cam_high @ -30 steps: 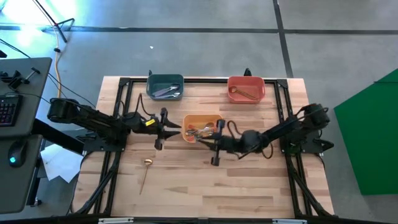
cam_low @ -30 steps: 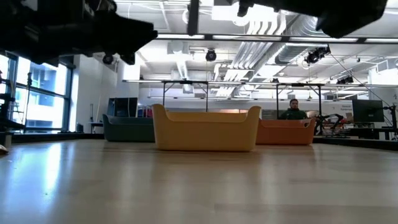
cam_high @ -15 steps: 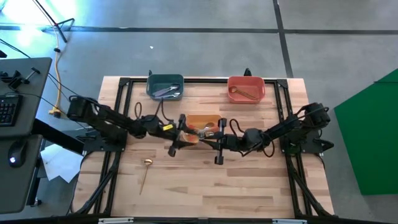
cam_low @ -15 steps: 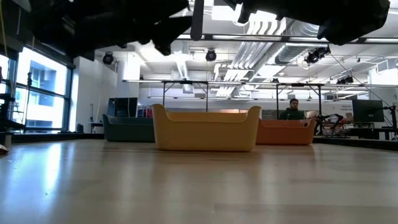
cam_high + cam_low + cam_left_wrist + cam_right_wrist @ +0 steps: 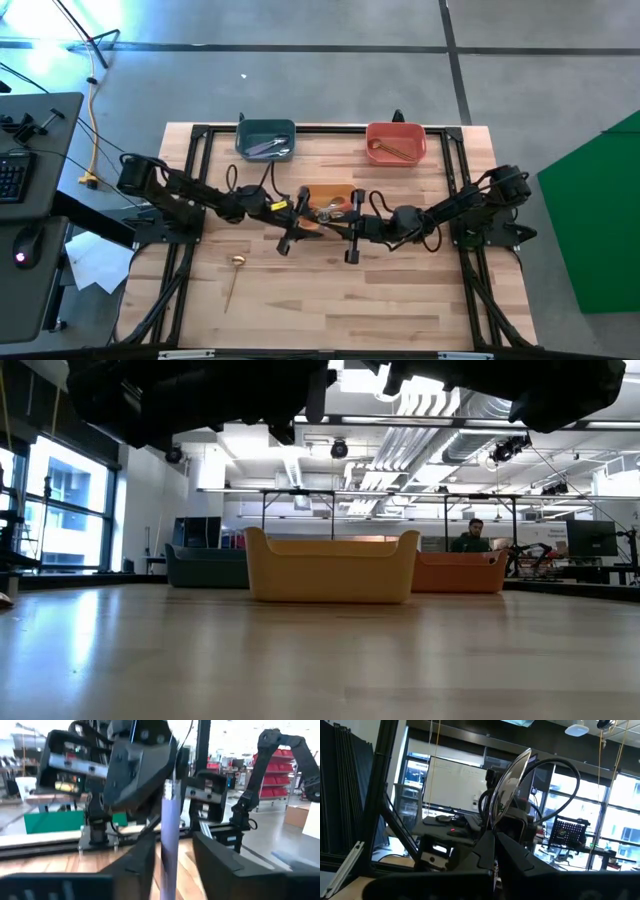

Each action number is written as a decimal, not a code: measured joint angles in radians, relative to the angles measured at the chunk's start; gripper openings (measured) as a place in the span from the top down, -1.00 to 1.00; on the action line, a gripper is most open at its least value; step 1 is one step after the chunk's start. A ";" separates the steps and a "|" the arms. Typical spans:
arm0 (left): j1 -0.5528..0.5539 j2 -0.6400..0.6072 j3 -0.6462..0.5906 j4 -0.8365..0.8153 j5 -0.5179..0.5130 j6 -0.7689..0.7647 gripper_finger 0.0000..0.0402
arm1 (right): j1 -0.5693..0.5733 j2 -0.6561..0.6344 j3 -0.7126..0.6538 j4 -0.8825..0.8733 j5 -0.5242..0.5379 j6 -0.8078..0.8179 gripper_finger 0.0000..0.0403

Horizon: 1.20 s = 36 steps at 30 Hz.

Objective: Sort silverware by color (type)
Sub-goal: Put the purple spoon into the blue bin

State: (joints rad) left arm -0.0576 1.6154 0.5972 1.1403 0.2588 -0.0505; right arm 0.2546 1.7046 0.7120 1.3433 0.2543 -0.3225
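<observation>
My right gripper (image 5: 347,214) is shut on a spoon over the orange bin (image 5: 322,192). The spoon's shiny head (image 5: 512,777) sticks up past the fingers in the right wrist view. My left gripper (image 5: 302,214) is open and faces it. In the left wrist view, its fingers (image 5: 142,862) stand on either side of the spoon's lavender handle (image 5: 169,835) with a gap on each side. More spoons lie in the orange bin. Lavender-handled spoons lie in the teal bin (image 5: 264,140), a gold one in the red bin (image 5: 396,143). A thin gold spoon (image 5: 235,274) lies flat on the table. My right gripper pinches the spoon between its two fingers (image 5: 487,851) at the neck (image 5: 497,827), just below the head. The head stands out beyond the fingertips and the lavender handle (image 5: 169,810) runs away toward my left gripper. The spoon is lifted clear of bin and table.
The three bins show in the low view as orange (image 5: 330,568), teal (image 5: 205,565) and red (image 5: 462,572). A black frame (image 5: 200,132) runs round the table's far and side edges. A person (image 5: 472,540) sits in the room behind. Bare wood lies along the near half.
My left gripper has moved toward the table's right, from beside the orange bin's left wall to right in front of my right gripper, so that its fingers now flank the spoon's handle. My right gripper has stayed nearly still with the spoon.
</observation>
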 joint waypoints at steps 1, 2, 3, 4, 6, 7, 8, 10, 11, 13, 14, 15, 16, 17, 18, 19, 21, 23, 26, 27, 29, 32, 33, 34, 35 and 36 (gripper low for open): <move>0.003 0.000 0.002 -0.017 0.000 -0.006 0.48 | 0.000 0.000 0.000 0.000 0.000 0.000 1.00; 0.006 -0.001 0.003 -0.029 0.000 -0.009 0.57 | 0.000 0.000 0.000 0.000 0.000 0.000 1.00; 0.009 -0.004 0.003 -0.038 0.000 -0.008 0.67 | 0.000 0.000 0.000 0.000 0.000 0.000 1.00; 0.013 -0.007 0.003 -0.039 0.000 -0.008 0.77 | 0.000 0.000 0.000 0.001 0.003 0.000 1.00; 0.020 -0.014 0.003 -0.043 0.003 -0.008 0.91 | 0.000 0.000 0.001 0.011 0.028 0.000 1.00; 0.025 -0.019 0.003 -0.050 0.003 -0.009 0.92 | 0.000 0.000 0.001 0.013 0.045 0.000 1.00; 0.029 -0.026 0.003 -0.065 0.003 -0.008 0.91 | -0.003 0.000 0.001 0.015 0.055 0.000 1.00; 0.042 -0.053 0.003 -0.119 0.001 0.000 0.90 | -0.009 0.001 0.001 0.019 0.061 0.000 1.00; 0.050 -0.072 0.004 -0.161 0.002 0.001 0.90 | -0.013 0.001 0.001 0.021 0.071 0.003 1.00; 0.071 -0.117 0.005 -0.250 -0.002 0.011 0.92 | -0.017 0.001 0.001 0.021 0.102 0.012 1.00; 0.081 -0.142 0.005 -0.298 -0.013 0.016 0.92 | -0.019 0.001 0.001 0.020 0.126 0.012 0.99; 0.093 -0.171 0.005 -0.352 -0.024 0.018 0.92 | -0.020 0.001 0.001 0.019 0.159 0.008 0.97; 0.106 -0.203 0.004 -0.408 -0.032 0.023 0.92 | -0.019 0.001 0.001 0.019 0.203 -0.001 0.94; 0.118 -0.236 0.003 -0.462 -0.042 0.029 0.92 | -0.019 0.001 0.001 0.015 0.251 -0.013 0.90; 0.131 -0.271 0.003 -0.519 -0.054 0.036 0.92 | -0.019 0.000 0.001 0.005 0.293 -0.021 0.86; 0.144 -0.309 0.003 -0.575 -0.063 0.044 0.92 | -0.019 0.000 0.001 -0.006 0.327 -0.028 0.81; 0.171 -0.382 0.003 -0.697 -0.087 0.060 0.92 | -0.019 0.000 0.001 -0.012 0.378 -0.042 0.70; 0.201 -0.454 0.003 -0.835 -0.137 0.081 0.92 | -0.019 0.000 0.001 -0.015 0.435 -0.061 0.60; 0.252 -0.549 0.031 -1.088 -0.267 0.130 0.92 | -0.019 0.000 0.001 -0.043 0.512 -0.106 0.51; 0.272 -0.572 0.056 -1.192 -0.332 0.144 0.92 | -0.019 0.000 0.001 -0.058 0.537 -0.114 0.50; 0.316 -0.593 0.119 -1.383 -0.474 0.179 0.92 | -0.019 0.000 0.001 -0.092 0.576 -0.111 0.52; 0.414 -0.579 0.229 -1.613 -0.610 0.221 0.92 | -0.019 0.000 0.001 -0.130 0.603 -0.100 0.67; 0.451 -0.564 0.265 -1.656 -0.611 0.238 0.92 | -0.019 0.000 0.001 -0.140 0.605 -0.100 0.74; 0.494 -0.545 0.300 -1.693 -0.601 0.260 0.92 | -0.018 0.000 0.001 -0.146 0.608 -0.100 0.83; 0.534 -0.525 0.331 -1.721 -0.580 0.289 0.92 | -0.018 0.000 0.001 -0.150 0.608 -0.100 0.91; 0.570 -0.502 0.358 -1.739 -0.557 0.322 0.92 | -0.018 0.000 0.001 -0.155 0.608 -0.100 0.95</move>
State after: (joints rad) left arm 0.5127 1.1129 0.9554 -0.5991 -0.2983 0.2710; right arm 0.2363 1.7046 0.7132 1.1887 0.8623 -0.4229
